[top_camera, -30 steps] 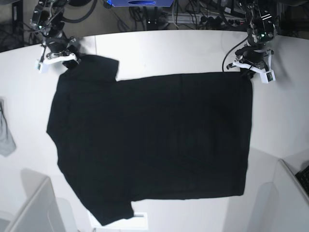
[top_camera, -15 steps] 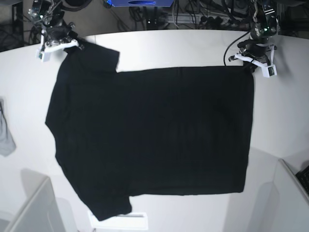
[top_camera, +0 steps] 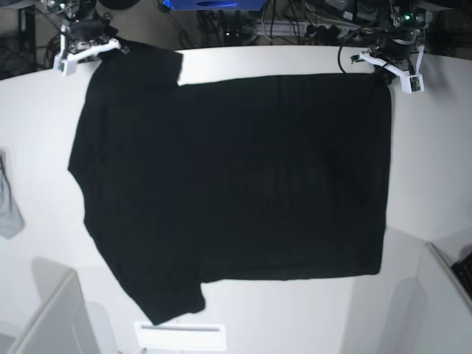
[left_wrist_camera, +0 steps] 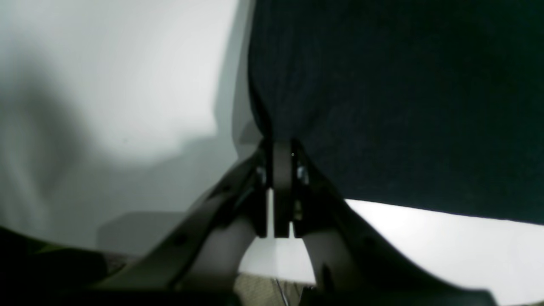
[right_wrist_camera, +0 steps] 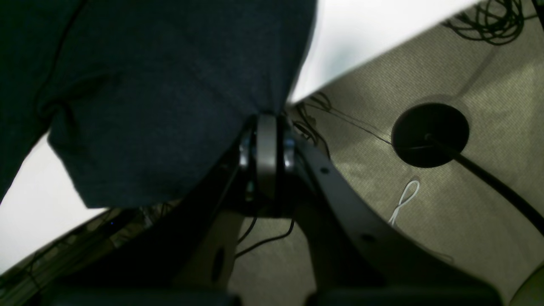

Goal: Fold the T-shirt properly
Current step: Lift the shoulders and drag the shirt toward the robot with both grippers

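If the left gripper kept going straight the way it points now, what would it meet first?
The T-shirt itself: the left gripper is shut on its corner and the black cloth spreads directly ahead, with white table alongside. Depth is unclear.

grey cloth (top_camera: 9, 210) on white table (top_camera: 428, 169)

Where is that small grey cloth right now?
In the base view, the grey cloth lies at the far left edge of the white table, apart from the black T-shirt.
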